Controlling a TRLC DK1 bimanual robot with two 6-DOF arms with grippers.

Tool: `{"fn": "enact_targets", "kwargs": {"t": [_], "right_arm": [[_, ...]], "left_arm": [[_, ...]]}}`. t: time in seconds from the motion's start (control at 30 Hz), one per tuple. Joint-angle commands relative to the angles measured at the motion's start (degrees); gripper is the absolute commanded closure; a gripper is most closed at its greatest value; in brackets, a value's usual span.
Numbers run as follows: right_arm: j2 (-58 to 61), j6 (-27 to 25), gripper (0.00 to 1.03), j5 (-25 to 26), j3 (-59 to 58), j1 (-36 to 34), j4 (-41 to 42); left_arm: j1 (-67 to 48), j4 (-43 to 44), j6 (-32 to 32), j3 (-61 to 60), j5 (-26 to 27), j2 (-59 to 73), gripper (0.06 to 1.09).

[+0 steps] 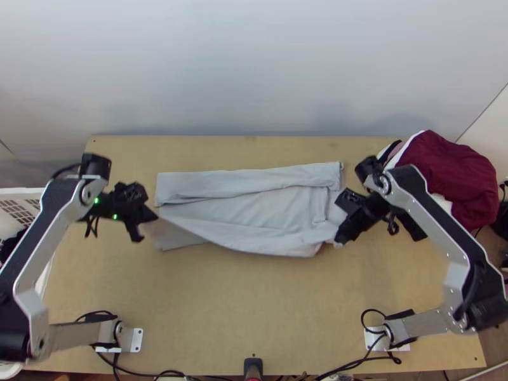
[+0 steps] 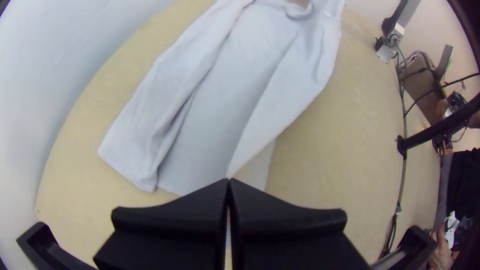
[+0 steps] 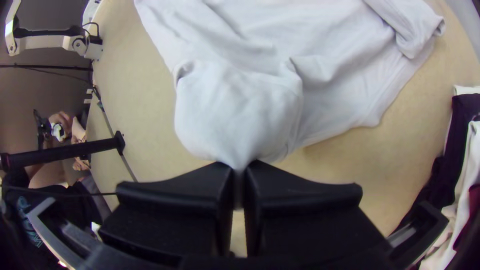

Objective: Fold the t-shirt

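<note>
Jaws of the left gripper (image 2: pixel 229 182) are pinched on a drawn-out corner of the pale grey t-shirt (image 1: pixel 254 209), left of centre in the top view, and those of the right gripper (image 3: pixel 240 168) grip a bunched end right of centre. Spread across the middle of that frame, its upper edge folded inward, the cloth looks light and limp, likely to sag between holds, so both corners of the lower edge seem the places to grasp.

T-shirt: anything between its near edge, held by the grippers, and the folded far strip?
Nothing visible in the way: only the t-shirt's own middle lies between the near edge and the folded far strip. The maroon cloth lies off right.
</note>
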Motion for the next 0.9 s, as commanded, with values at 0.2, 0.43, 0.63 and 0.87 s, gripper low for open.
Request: {"fn": "enact_targets", "kwargs": {"t": [0.2, 0.43, 0.63, 0.87], "right_arm": [[11.8, -0.4, 1.0, -2.0, 15.6, -5.8, -2.4], [18.8, 1.2, 1.0, -2.1, 23.5, -6.1, -2.6], [24.1, 1.8, 1.0, -2.2, 27.6, -6.1, -2.6], [29.7, 1.7, 1.0, -2.2, 33.5, -7.5, -2.6]], "left_arm": [[-0.8, 0.4, 0.4, 18.7, 0.0, 17.7, 1.05], [-2.0, 0.4, 0.0, 24.0, -0.2, 24.6, 1.05], [-2.1, 0.4, -0.3, 27.0, -0.4, 28.5, 1.05], [-1.0, 0.4, -0.2, 30.3, -0.8, 32.3, 1.05]]}}
